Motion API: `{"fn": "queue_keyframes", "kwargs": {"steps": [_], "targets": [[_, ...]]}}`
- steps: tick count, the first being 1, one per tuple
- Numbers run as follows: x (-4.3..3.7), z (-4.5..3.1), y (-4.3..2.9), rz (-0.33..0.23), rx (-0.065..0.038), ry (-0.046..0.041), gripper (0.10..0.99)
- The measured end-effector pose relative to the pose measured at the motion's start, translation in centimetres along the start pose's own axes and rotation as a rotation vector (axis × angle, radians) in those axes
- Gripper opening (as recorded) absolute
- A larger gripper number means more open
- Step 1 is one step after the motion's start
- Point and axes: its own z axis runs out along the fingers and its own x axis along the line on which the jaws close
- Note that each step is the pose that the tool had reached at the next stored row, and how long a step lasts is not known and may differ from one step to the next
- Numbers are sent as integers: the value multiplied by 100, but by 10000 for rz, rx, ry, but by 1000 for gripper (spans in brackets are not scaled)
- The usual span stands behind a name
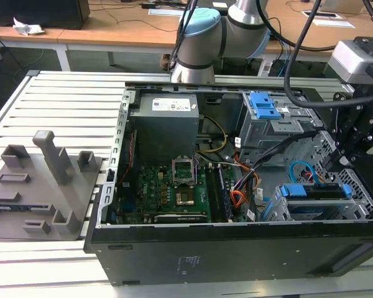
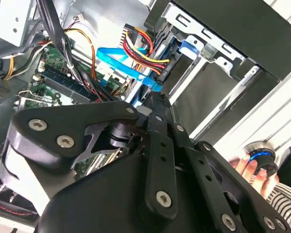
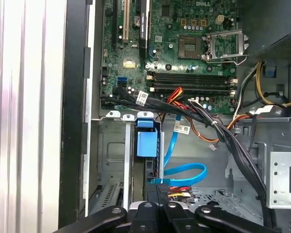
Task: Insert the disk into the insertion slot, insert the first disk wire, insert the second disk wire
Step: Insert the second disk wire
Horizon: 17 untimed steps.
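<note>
An open computer case point(image 1: 236, 248) lies on the slatted worktop point(image 1: 56, 105). Inside it are a green motherboard point(image 1: 168, 189) and a grey power supply point(image 1: 165, 124). The disk point(image 1: 317, 191), in its blue carrier, sits in the insertion slot point(image 1: 280, 208), and the second disk wire point(image 1: 300, 169) loops just above it. A grey fixture block point(image 1: 40, 186) stands near the worktop's edge, on the exterior view's left.

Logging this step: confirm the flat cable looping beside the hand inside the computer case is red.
Not red. The flat cable looping beside the hand inside the computer case is light blue, as the first wrist view shows.

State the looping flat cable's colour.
Light blue; the cable shows best in the first wrist view.
</note>
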Motion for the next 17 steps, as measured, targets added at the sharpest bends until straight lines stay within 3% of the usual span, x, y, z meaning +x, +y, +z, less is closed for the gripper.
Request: {"fn": "queue_keyframes", "kwargs": {"steps": [3,11,17], "targets": [[-1,-3,9,0,0,5,106],[-9,8,203,0,0,3,106],[-9,10,211,0,0,3,106]]}}
